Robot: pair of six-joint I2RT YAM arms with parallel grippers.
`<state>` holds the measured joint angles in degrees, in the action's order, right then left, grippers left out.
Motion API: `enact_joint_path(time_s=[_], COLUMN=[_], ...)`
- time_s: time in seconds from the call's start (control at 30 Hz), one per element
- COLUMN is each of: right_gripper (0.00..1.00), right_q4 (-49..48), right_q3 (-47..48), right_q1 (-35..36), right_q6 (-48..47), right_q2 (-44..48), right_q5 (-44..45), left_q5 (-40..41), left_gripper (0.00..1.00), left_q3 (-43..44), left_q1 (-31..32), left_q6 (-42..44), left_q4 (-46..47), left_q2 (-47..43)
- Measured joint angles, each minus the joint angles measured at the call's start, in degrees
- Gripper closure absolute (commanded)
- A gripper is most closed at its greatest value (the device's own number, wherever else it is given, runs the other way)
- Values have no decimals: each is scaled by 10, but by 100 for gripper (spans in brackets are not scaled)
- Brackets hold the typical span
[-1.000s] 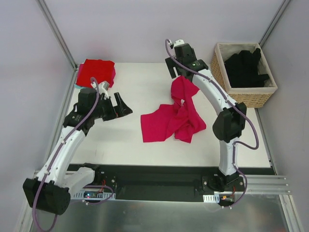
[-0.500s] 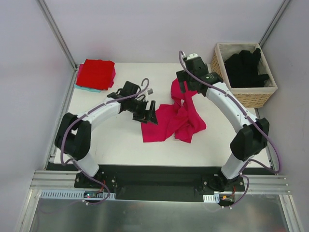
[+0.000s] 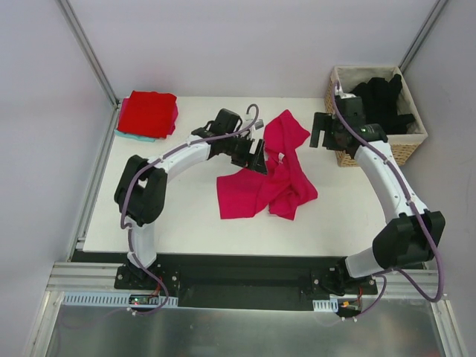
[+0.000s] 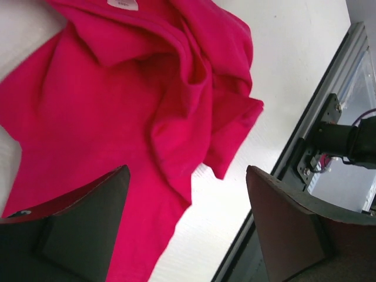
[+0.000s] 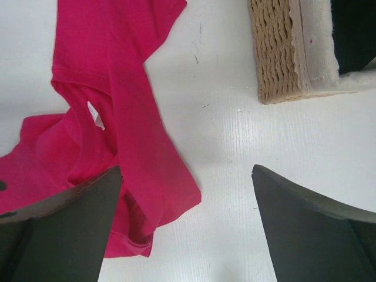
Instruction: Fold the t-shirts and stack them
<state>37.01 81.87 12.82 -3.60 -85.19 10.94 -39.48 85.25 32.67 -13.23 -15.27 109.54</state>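
Left arm has swung off the 9 o'clock side of the worktop (image 3: 178,216) and now reaches over the centre. The left tool (image 3: 251,155) hangs over the 10 o'clock edge of the magenta-pink t-shirt (image 3: 268,182). Its jaws are a touch narrower than a second ago but clearly apart, with nothing between them, only cloth below in the wrist view. Right tool (image 3: 325,132) has backed off the shirt's top toward 4 o'clock, beside the wicker basket (image 3: 372,152), jaws fully spread and empty. The shirt's upper flap now lies free, pointing to 12 o'clock. Likely meaning: the right arm has let go, the left is lining up a pinch, and folding of this shirt has not started. The shirt sits mid-worktop, crumpled: soft matte knit, deep bunched folds, one sleeve poking out at 5 o'clock, small white label (image 5: 94,113) at the collar. The red t-shirt (image 3: 149,111) is already a neat flat square at the 10 o'clock corner. The black t-shirts (image 3: 379,104) are heaped in the basket, which is coarse tan weave with a pale liner rim. Worktop is smooth, white and hard.
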Motion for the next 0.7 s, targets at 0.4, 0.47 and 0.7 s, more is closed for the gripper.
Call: enact_joint_path(time_s=[0.4, 0.47, 0.7], right_gripper=[2, 2, 1], right_q4=[-1, 2, 4], right_q3=[-37, -39, -40], right_q1=[-52, -52, -54], right_q6=[17, 17, 17], right_q2=[36, 36, 36], right_q5=[-105, -116, -138], left_q5=[-6, -6, -13], left_gripper=[23, 23, 23], left_q3=[35, 43, 90], left_q1=[16, 19, 26], left_q6=[-14, -16, -30], left_q4=[43, 46, 72], left_q2=[101, 103, 113])
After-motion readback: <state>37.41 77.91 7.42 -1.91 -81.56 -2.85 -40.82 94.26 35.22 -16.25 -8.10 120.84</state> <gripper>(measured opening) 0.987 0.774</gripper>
